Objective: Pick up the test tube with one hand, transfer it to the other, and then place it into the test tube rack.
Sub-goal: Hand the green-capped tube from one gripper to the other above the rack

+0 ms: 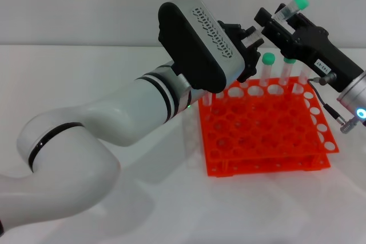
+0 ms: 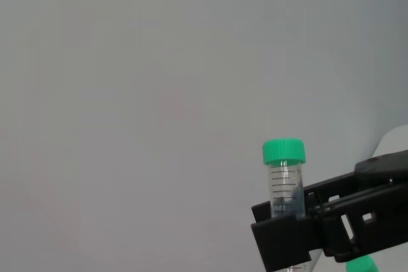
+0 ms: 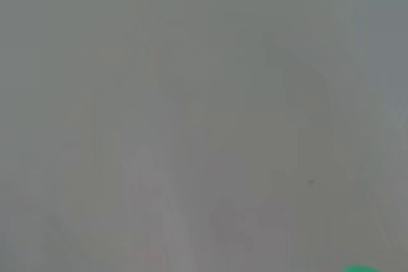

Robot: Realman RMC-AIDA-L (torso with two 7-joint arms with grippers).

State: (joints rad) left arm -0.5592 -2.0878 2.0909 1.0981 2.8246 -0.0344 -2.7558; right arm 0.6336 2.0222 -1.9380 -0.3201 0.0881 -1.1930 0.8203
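Note:
My right gripper, black with a white label on a blue-lit arm, is open around the test tube. My left gripper holds the tube tilted, green cap up, above the back of the orange-red rack. The left wrist view shows the same tube upright between the right gripper's fingers. My left gripper, black on the white green-lit arm, is shut on the tube's lower end, above the rack's back left corner. The tube's lower end shows between the left gripper's fingers.
Several other green-capped tubes stand in the rack's back rows. One green cap shows at the left wrist view's edge. The rack sits on a white table. My left arm reaches across in front of the rack's left side.

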